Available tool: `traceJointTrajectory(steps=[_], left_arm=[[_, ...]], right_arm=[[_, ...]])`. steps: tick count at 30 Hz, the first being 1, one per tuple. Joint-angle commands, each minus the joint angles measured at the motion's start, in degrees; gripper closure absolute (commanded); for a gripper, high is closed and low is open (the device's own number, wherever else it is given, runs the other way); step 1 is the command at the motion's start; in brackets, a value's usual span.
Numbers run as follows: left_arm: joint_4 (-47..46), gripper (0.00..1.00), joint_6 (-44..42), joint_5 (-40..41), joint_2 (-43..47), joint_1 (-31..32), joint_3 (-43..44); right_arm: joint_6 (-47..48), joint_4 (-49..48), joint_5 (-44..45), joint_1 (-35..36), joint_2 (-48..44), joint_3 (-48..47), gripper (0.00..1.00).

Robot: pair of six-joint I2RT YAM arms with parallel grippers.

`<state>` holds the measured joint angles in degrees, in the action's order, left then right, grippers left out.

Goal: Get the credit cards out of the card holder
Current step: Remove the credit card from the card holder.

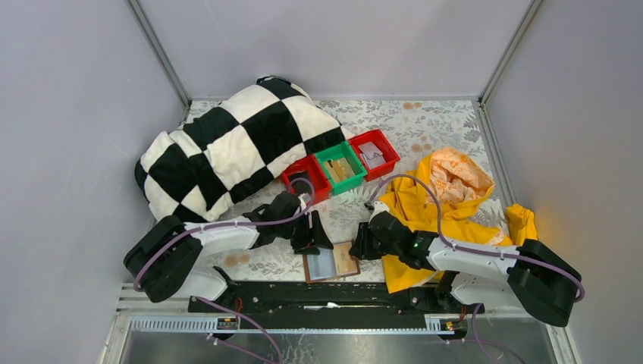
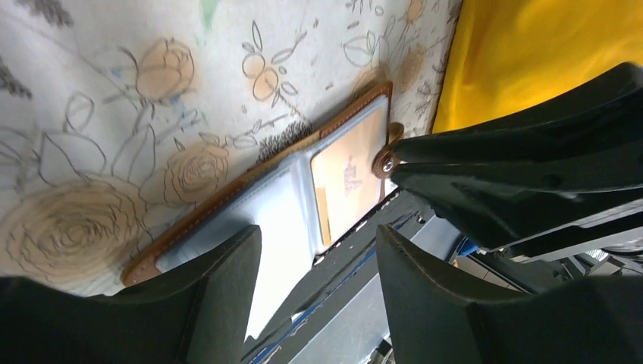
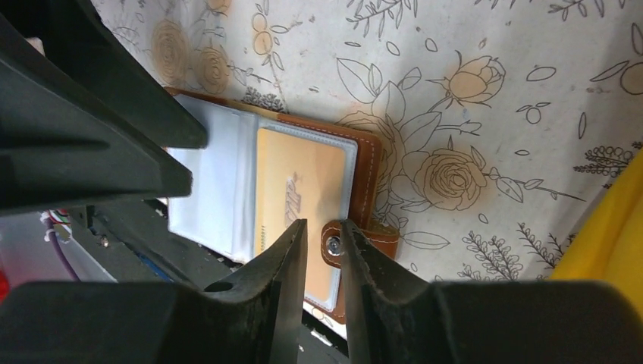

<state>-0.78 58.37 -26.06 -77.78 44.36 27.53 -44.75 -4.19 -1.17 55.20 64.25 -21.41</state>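
Left jaws hang open over the pale left page of the card holder, which lies unfolded on the floral worktop between the arms. A tan card sits in its right pocket, probably best eased out flat while the right jaws, nearly together at the snap tab, steady the holder; whether they pinch the tab, I cannot tell.

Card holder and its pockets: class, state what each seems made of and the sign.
Card holder: probably leather or imitation, brown, matte, pale stitching along its edge. Pockets: likely clear glossy plastic; the tan card shows through one.
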Motion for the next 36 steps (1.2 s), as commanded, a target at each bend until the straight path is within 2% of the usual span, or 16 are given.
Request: traceJointTrajectory(steps=[1, 10, 16, 21, 27, 36], left_arm=[[-0.3, 0.38, -5.0, 2.3, -4.4, -2.3, 1.6], [5.8, 0.38, -9.8, 6.2, -4.9, -3.4, 8.9], [8.6, 0.38, -7.6, 8.0, 3.7, -0.6, 7.1], [10.9, 0.38, -3.9, 10.2, 10.1, 4.8, 6.7], [5.3, 0.37, 1.6, 8.5, 9.6, 9.0, 5.3], [-6.2, 0.37, 7.2, 7.4, 2.2, 10.7, 1.4]], right_arm=[[-0.9, -4.9, -1.7, 0.5, 2.8, 1.2, 0.71], [-3.2, -6.9, -0.5, 0.5, 4.1, 0.6, 0.75], [0.4, -1.0, 0.6, 0.5, -2.6, -2.1, 0.74], [2.3, -1.2, -3.5, 0.8, 0.1, -4.7, 0.73], [2.3, -2.2, -3.4, 1.2, 5.5, -5.8, 0.74], [1.8, 3.8, 4.0, 1.2, 5.0, -4.2, 0.72]])
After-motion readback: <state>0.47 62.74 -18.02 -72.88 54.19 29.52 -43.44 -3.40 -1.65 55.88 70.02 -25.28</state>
